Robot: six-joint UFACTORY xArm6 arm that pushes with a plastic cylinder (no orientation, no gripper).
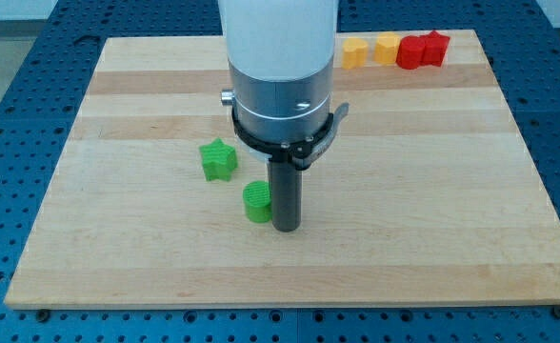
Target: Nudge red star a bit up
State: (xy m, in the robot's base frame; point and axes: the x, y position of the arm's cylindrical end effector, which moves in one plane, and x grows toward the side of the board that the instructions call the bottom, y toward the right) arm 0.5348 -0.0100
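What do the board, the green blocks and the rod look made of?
Board: pale wood, matte, with visible plank seams and grain. Green star and green cylinder: probably plastic or painted wood, uniform saturated colour, dull finish. Rod ending in my tip: dark, smooth, likely metal or plastic; tip beside the cylinder.

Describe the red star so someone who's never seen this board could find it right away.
Go to the wooden board's top right corner in the view, where four small blocks sit in a row. The red star is the last one at the view's right, touching a red cylinder-like block. Its pointed outline sets it apart; my tip is far off, by the green cylinder.
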